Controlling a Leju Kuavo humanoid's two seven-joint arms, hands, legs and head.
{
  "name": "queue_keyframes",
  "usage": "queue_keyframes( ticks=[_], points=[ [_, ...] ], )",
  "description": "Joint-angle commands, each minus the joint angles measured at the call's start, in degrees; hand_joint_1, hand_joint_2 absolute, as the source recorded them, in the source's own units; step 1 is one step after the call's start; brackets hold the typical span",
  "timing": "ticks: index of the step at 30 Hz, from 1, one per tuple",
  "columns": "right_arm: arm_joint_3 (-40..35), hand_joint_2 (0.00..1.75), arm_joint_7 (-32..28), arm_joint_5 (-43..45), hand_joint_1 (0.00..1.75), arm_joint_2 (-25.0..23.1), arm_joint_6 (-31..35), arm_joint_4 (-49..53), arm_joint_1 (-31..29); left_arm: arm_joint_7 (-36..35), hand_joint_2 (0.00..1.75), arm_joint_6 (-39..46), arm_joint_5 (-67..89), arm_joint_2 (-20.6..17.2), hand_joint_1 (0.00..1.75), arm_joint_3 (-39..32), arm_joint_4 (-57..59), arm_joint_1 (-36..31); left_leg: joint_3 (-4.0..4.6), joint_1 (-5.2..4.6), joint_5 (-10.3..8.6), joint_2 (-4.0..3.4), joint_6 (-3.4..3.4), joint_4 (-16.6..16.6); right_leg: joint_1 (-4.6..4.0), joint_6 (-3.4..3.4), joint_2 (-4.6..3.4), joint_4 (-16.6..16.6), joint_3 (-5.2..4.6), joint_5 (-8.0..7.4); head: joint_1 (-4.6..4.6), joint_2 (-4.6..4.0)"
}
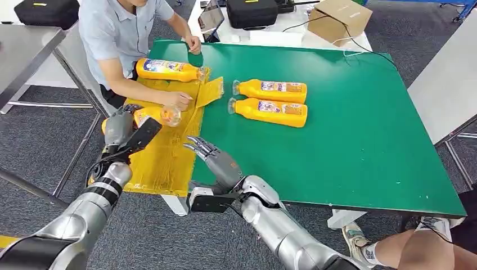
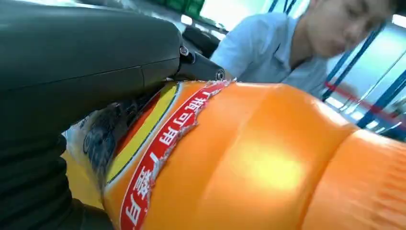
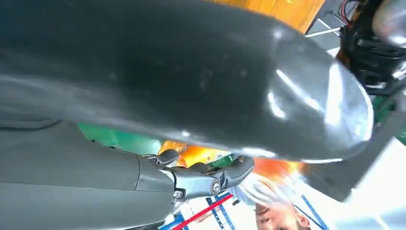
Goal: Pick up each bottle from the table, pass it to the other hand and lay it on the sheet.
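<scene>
Your left hand (image 1: pixel 119 126) grips an orange bottle (image 1: pixel 151 115) over the yellow sheet (image 1: pixel 163 157); a person's hand (image 1: pixel 175 100) rests at its cap end, just beyond your fingers. Lower the bottle on its side and let go only once it lies flat, parallel to the bottle on the sheet (image 1: pixel 167 70) farther ahead. Your right hand (image 1: pixel 216 160) holds nothing, its fingers spread, beside the sheet's edge. The held bottle is glossy orange plastic with a printed label (image 2: pixel 158 148). Two more bottles (image 1: pixel 270 101) wait on the green surface (image 1: pixel 365 129), ahead of the right hand.
</scene>
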State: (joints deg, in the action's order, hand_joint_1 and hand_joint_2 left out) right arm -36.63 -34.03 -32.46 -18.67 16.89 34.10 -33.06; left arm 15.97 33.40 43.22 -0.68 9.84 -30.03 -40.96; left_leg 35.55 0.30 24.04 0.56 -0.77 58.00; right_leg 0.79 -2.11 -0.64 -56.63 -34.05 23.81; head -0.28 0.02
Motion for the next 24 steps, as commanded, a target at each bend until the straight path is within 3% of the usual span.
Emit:
queue_keyframes(
  ticks=[1, 8, 14, 16, 19, 20, 21, 22, 23, 24],
  points=[
    [-1.8, 0.00, 1.5, -0.2, 0.00, 1.6, -2.7, 3.2, -0.3, -5.7, 1.75, -8.5, 6.0, -1.8, 1.75, 7.7, 9.6, -4.7, -0.18, 0.06, 0.08, 0.00, 0.05, 0.0, -0.08, 0.10, 0.10, 0.0, 0.21, 0.09, 0.00, 0.00],
    [-4.2, 0.00, 3.5, -1.1, 0.00, 3.0, -7.1, 11.1, 2.1, 0.8, 1.75, -16.9, 4.0, -0.5, 1.75, 4.4, 6.4, -0.6, -0.18, 0.03, 0.07, 0.00, 0.02, 0.0, -0.05, 0.07, 0.10, 0.1, 0.20, 0.08, 0.02, 0.00],
    [-4.4, 0.00, 3.4, -0.8, 0.00, 3.0, -8.2, 11.2, 1.6, 2.3, 1.75, -19.1, 7.0, -0.8, 1.75, 6.8, 5.7, 1.1, -0.20, 0.00, 0.05, 0.03, 0.01, -0.1, -0.02, 0.06, 0.10, 0.1, 0.23, 0.07, 0.02, 0.00],
    [-4.4, 0.00, 3.3, -0.7, 0.00, 2.9, -8.3, 11.1, 1.6, 2.6, 1.75, -19.5, 7.4, -0.8, 1.64, 7.0, 5.9, 1.2, -0.27, 0.02, 0.08, -0.03, 0.02, 0.0, -0.04, 0.08, 0.06, 0.1, 0.29, 0.08, 0.02, 0.00],
    [-4.4, 0.00, 3.3, -0.7, 0.00, 2.9, -8.3, 11.1, 1.6, 2.6, 1.75, -19.5, 7.4, -0.8, 1.64, 7.0, 5.9, 1.2, -0.25, 0.03, 0.06, 0.00, 0.03, -0.1, -0.05, 0.08, 0.08, 0.1, 0.30, 0.05, 0.02, 0.00],
    [-4.4, 0.00, 3.0, -0.5, 0.00, 2.9, -8.4, 10.8, 1.5, 3.3, 1.75, -21.9, 6.3, -0.6, 1.52, 6.3, 6.1, 1.1, -0.23, -0.01, 0.04, 0.00, 0.02, -0.1, -0.01, 0.06, 0.07, 0.1, 0.26, 0.05, 0.02, 0.00],
    [-4.4, 0.00, 2.7, -0.3, 0.00, 2.8, -8.6, 10.5, 1.4, 4.6, 1.75, -23.9, 5.3, -0.8, 1.55, 5.9, 5.8, 1.5, -0.19, 0.00, 0.03, 0.00, 0.01, -0.1, -0.02, 0.05, 0.05, 0.1, 0.23, 0.03, 0.02, 0.00],
    [-4.4, 0.00, 2.4, -0.2, 0.00, 2.7, -8.6, 10.0, 1.1, 6.0, 1.75, -24.8, 5.2, -1.1, 1.38, 6.2, 5.3, 1.9, -0.30, 0.01, 0.06, -0.01, 0.02, -0.1, -0.03, 0.09, 0.07, 0.1, 0.34, 0.07, 0.00, 0.00],
    [-4.3, 0.00, 2.2, -0.1, 0.00, 2.6, -8.7, 9.7, 1.0, 6.8, 1.75, -24.9, 5.3, -1.3, 0.86, 6.5, 5.1, 2.2, -0.30, -0.01, 0.05, -0.05, 0.02, -0.1, -0.01, 0.07, 0.02, 0.1, 0.31, 0.05, 0.02, 0.00],
    [-4.3, 0.00, 2.2, 0.0, 0.00, 2.6, -8.7, 9.7, 0.9, 6.9, 1.75, -24.9, 5.3, -1.3, 0.72, 6.5, 5.1, 2.3, -0.25, -0.02, 0.04, -0.02, 0.02, -0.1, 0.00, 0.05, 0.03, 0.1, 0.27, 0.04, 0.02, 0.00]
  ],
)
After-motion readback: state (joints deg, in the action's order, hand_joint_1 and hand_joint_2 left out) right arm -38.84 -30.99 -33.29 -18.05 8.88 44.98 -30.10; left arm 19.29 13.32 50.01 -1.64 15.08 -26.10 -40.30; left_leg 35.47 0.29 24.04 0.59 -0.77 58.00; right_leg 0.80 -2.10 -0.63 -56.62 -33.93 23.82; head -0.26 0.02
